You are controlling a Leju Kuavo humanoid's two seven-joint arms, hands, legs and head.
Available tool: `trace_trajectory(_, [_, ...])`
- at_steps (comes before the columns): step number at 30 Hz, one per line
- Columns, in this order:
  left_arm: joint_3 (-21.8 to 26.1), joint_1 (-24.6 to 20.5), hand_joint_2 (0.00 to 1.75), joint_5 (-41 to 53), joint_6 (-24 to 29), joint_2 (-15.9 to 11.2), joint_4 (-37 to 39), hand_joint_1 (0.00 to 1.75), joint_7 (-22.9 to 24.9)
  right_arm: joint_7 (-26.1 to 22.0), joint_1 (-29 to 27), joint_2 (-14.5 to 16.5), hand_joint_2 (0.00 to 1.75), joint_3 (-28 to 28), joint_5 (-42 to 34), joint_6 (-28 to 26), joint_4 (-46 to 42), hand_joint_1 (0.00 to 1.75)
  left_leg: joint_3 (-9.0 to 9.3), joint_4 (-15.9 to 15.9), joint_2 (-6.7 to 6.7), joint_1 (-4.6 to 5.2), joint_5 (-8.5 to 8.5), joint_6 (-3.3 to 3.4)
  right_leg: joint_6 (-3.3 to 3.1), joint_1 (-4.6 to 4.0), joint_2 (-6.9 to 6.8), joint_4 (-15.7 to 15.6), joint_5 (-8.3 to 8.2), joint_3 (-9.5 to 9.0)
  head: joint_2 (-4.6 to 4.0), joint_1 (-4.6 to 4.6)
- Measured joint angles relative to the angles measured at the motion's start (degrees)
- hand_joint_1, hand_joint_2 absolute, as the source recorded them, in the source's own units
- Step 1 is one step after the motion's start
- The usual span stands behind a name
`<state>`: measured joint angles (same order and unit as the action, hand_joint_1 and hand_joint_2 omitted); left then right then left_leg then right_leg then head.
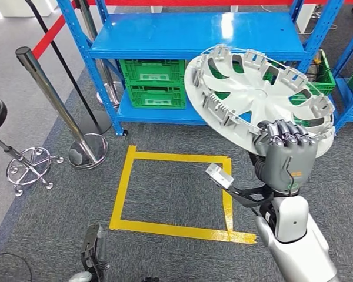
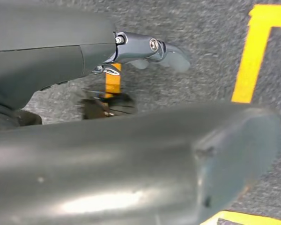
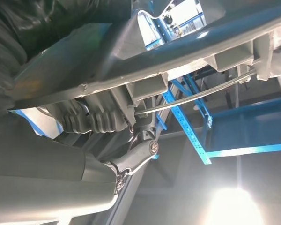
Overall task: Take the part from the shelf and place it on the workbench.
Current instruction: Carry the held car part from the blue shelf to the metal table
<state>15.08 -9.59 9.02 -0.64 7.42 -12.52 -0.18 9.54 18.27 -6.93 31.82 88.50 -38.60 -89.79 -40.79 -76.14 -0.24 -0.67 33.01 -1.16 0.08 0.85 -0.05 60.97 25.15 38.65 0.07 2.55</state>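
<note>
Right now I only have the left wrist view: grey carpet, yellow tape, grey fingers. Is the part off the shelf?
Observer: Yes. The right hand grips the round silver plastic wheel cover by its rim, in front of the blue metal shelf.
Operator: Is the cover level?
Observer: No, it is tilted, ribbed inner side facing the head camera.
Operator: What is on the shelf?
Observer: Green plastic crates sit on the lower level.
Operator: The left hand?
Observer: It hangs low beside the yellow taped floor square, holding nothing.
</note>
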Motion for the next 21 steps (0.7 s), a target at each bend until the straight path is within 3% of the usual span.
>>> trace_trajectory(2, [-0.3,-0.4,0.00,0.3,0.0,0.1,-0.1,0.00,-0.1,0.1,0.0,0.0,1.75,0.2,0.0,0.0,0.0,1.75,4.95,3.9,-0.04,0.26,-2.58,0.96,0.00,-0.33,-0.02,0.0,-1.66,1.83,0.00,0.00])
trace_trajectory(4, [-0.7,-1.0,0.00,0.7,0.1,0.1,-0.4,0.00,-0.5,0.3,0.0,0.0,1.75,0.3,0.0,0.0,-0.1,1.75,11.84,12.7,-0.06,0.85,-1.22,1.96,0.25,-0.47,-0.10,-0.3,-3.28,2.89,0.01,-0.08])
trace_trajectory(5, [-0.9,-1.4,0.00,0.9,0.1,0.1,-0.6,0.00,-0.7,0.3,0.0,0.0,1.75,0.3,0.0,0.0,-0.1,1.75,13.86,16.0,-0.11,1.20,-0.40,2.17,0.49,-0.31,-0.18,-0.7,-4.17,3.04,0.01,-0.11])
trace_trajectory(6, [-1.1,-1.7,0.00,1.1,0.1,0.1,-0.7,0.00,-0.9,0.4,0.0,0.0,1.75,0.4,0.0,0.0,-0.1,1.75,14.67,18.1,-0.14,1.60,-0.20,2.27,0.85,-0.08,-0.26,-1.4,-5.20,3.10,0.01,-0.03])
trace_trajectory(8, [-1.4,-2.0,0.00,1.4,0.1,0.2,-0.7,0.00,-1.1,0.4,-0.2,-0.1,1.75,0.6,0.0,0.0,-0.1,1.75,13.86,19.6,-0.05,1.87,-2.35,2.66,1.55,0.36,-0.19,-3.0,-6.57,3.32,0.01,0.15])
trace_trajectory(9, [-1.6,-2.0,0.00,1.5,0.1,0.3,-0.7,0.00,-1.1,0.4,-0.4,-0.1,1.75,0.7,0.0,0.0,-0.1,1.75,13.33,20.3,0.10,1.84,-3.39,3.08,1.84,0.41,-0.10,-3.0,-5.56,3.67,0.01,0.18])
trace_trajectory(10, [-1.8,-2.1,0.00,1.6,0.1,0.4,-0.7,0.00,-1.2,0.4,-0.5,-0.1,1.75,0.8,0.0,0.0,-0.1,1.75,12.64,20.8,0.26,1.69,-4.41,3.46,2.03,0.38,-0.02,-1.7,-3.13,4.26,0.00,0.04])
trace_trajectory(11, [-2.0,-2.1,0.00,1.7,0.0,0.4,-0.8,0.00,-1.3,0.5,-0.6,-0.2,1.75,0.9,0.0,0.0,-0.1,1.75,11.69,20.8,0.40,1.62,-5.35,3.71,2.15,0.39,0.01,1.0,0.34,4.86,0.00,-0.08])
trace_trajectory(12, [-2.1,-2.1,0.00,1.8,0.0,0.5,-0.8,0.00,-1.4,0.5,-0.6,-0.2,1.75,1.0,0.0,0.0,-0.1,1.75,10.60,20.8,0.42,1.62,-6.21,3.91,2.28,0.35,0.00,4.8,3.61,5.43,0.00,-0.19])
trace_trajectory(13, [-2.3,-2.2,0.00,1.8,0.0,0.6,-0.8,0.00,-1.5,0.5,-0.6,-0.2,1.75,1.2,0.0,0.0,-0.1,1.75,9.47,20.6,0.47,1.63,-7.10,3.94,2.40,0.34,0.00,8.8,5.62,5.79,0.00,-0.25])
trace_trajectory(14, [-2.4,-2.2,0.00,1.8,-0.1,0.7,-0.8,0.00,-1.6,0.5,-0.6,-0.2,1.75,1.3,0.0,0.0,-0.1,1.75,8.27,20.5,0.51,1.62,-7.97,3.89,2.53,0.32,0.00,12.0,5.95,5.64,0.00,-0.27])
trace_trajectory(15, [-2.5,-2.2,0.00,1.8,-0.1,0.8,-0.8,0.00,-1.7,0.5,-0.6,-0.2,1.75,1.4,0.0,0.0,0.0,1.75,6.98,20.2,0.56,1.59,-8.77,3.79,2.64,0.31,0.00,13.8,4.83,4.93,0.00,-0.29])
trace_trajectory(17, [-2.6,-2.3,0.00,1.8,-0.2,0.9,-0.8,0.00,-1.8,0.6,-0.3,-0.2,1.75,1.6,0.0,0.0,0.1,1.75,4.35,19.4,0.63,1.46,-10.10,3.36,2.83,0.38,-0.03,12.2,1.62,0.83,0.00,-0.30])
trace_trajectory(18, [-2.6,-2.3,0.00,1.8,-0.3,1.0,-0.9,0.00,-1.9,0.8,-0.1,-0.2,1.75,1.8,0.0,0.0,0.1,1.75,3.17,18.8,0.61,1.48,-10.58,3.05,2.88,0.36,-0.07,8.7,1.98,-2.86,0.00,-0.33])
trace_trajectory(20, [-2.7,-2.4,0.00,1.7,-0.5,1.0,-1.0,0.00,-2.0,1.1,0.4,-0.2,1.75,2.1,0.0,0.0,0.3,1.75,1.69,17.6,0.57,1.57,-11.42,2.43,2.50,0.25,-0.09,0.5,5.75,-9.26,0.01,-0.32])
trace_trajectory(21, [-2.7,-2.4,0.00,1.7,-0.6,1.0,-1.0,0.00,-2.1,1.3,0.6,-0.2,1.75,2.3,0.0,0.0,0.3,1.75,1.35,17.3,0.56,1.59,-11.82,2.16,2.16,0.09,-0.10,-2.0,7.39,-10.84,0.01,-0.33])
